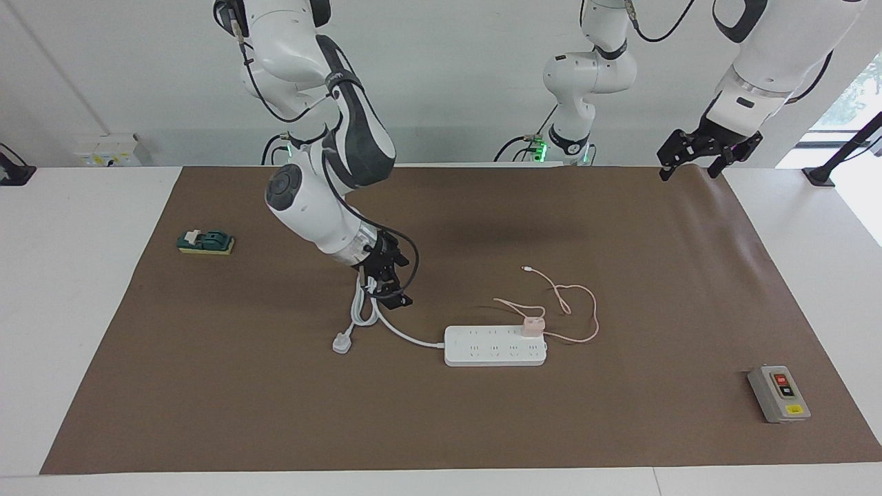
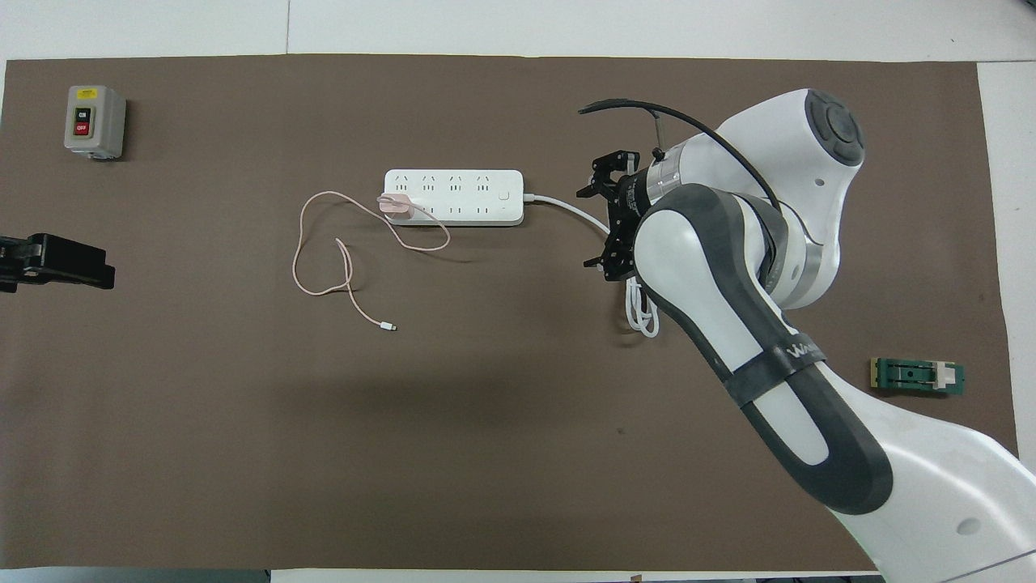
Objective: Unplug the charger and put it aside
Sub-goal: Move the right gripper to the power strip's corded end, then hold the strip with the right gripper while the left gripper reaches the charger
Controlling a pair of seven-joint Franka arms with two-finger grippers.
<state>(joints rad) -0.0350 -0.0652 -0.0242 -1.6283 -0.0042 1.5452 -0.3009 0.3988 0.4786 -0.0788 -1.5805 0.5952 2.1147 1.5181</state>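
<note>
The pale-pink charger (image 1: 532, 325) (image 2: 396, 206) is plugged into the end of the white power strip (image 1: 482, 351) (image 2: 453, 186) toward the left arm's end of the table. Its thin pink cable (image 1: 591, 313) (image 2: 301, 243) loops on the mat, nearer to the robots than the strip, and ends in a small connector (image 1: 526, 269) (image 2: 389, 327). My right gripper (image 1: 393, 293) (image 2: 589, 228) is open and empty, low over the strip's white cord (image 1: 400, 334) (image 2: 566, 206), apart from the charger. My left gripper (image 1: 692, 165) (image 2: 48, 263) is open and waits raised over the middle of the mat's left edge.
The cord's coiled loop (image 1: 363, 313) (image 2: 643, 316) and white plug (image 1: 342, 342) lie by the right gripper. A grey switch box (image 1: 778, 394) (image 2: 95, 121) stands at the left arm's end. A green block (image 1: 205, 242) (image 2: 917, 376) lies at the right arm's end.
</note>
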